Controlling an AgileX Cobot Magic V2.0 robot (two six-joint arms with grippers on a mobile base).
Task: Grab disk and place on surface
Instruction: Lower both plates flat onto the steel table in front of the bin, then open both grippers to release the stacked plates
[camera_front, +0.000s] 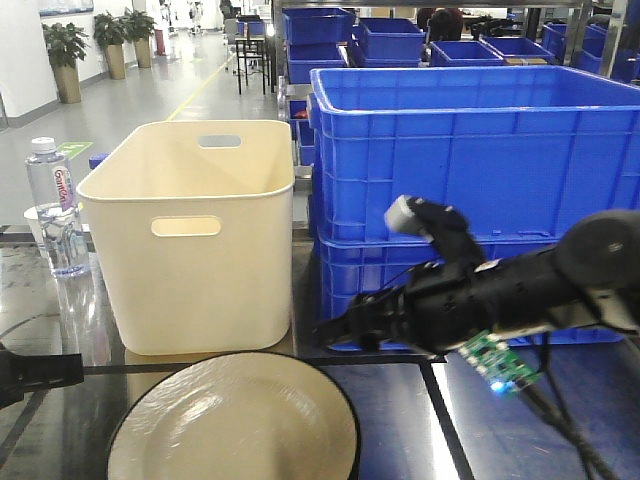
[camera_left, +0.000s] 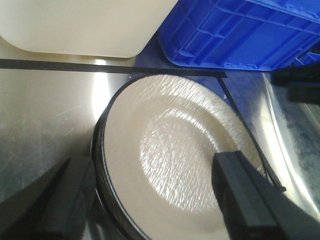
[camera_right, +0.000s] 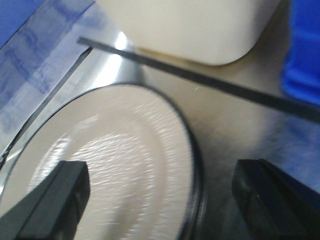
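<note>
- The disk (camera_front: 235, 420), a cream plate with a dark rim, lies flat on the glossy bench (camera_front: 400, 430), inside the black tape lines (camera_left: 100, 66), just in front of the cream tub (camera_front: 190, 235).
- It is round, so no long axis governs the approach; only the rim offers a hold.
- The left end effector (camera_left: 155, 200) hangs to the left of the plate, tilted toward it, fingers spread wide, holding nothing. In its wrist view one finger (camera_left: 245, 200) shows against the plate's right part, the other near its left rim.
- The right end effector (camera_right: 160, 195) is also wide open and empty, with the plate's rim between its fingers; the plate lies to its left and below.
- In the front view the right arm (camera_front: 480, 290) reaches in from the right above the plate's far edge, in front of the blue crates (camera_front: 470, 170).
- Both end effectors look close; I cannot tell which is nearer.
- A water bottle (camera_front: 55, 205) stands well to the left.
</note>
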